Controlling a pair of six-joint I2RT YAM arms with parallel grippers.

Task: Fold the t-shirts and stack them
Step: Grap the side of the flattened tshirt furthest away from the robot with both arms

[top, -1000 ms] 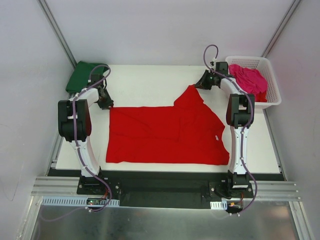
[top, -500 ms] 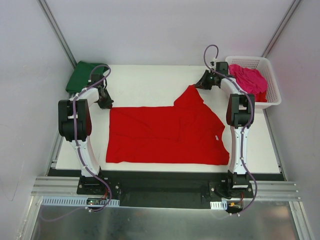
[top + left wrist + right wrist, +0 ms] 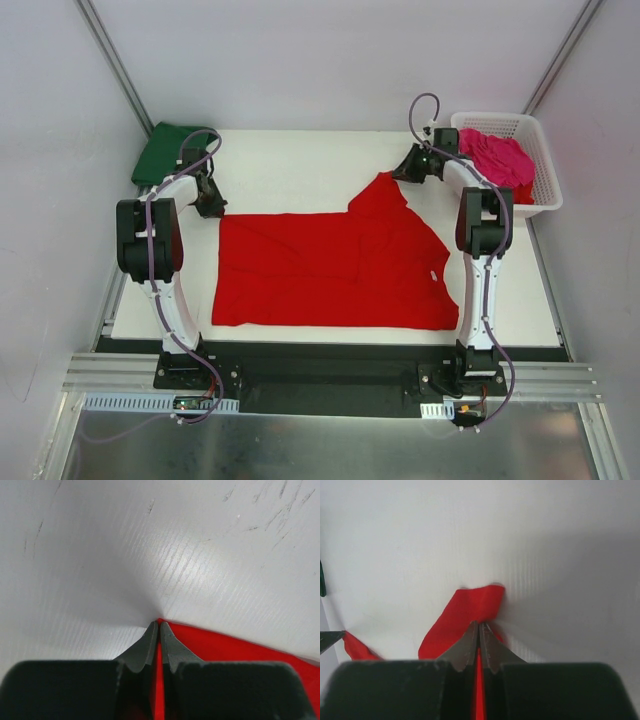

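Found one white lattice basket [image 3: 497,118] at the far right corner of the table [image 3: 290,165], with the magenta pink t-shirt [image 3: 495,158] bunched inside. Counted three t-shirts, one basket and two arms. Saw the red t-shirt [image 3: 330,270] spread flat across the middle, its near hem close along the table's front edge and one point drawn out toward the far right. Saw the dark green t-shirt [image 3: 165,152] folded at the far left corner, right at the edge. Noted both grippers pinched tight on red cloth: the left gripper [image 3: 159,625] at the far left corner, the right gripper [image 3: 479,625] at the far right point. Found bare white board along the far side, between the dark green t-shirt and the basket.
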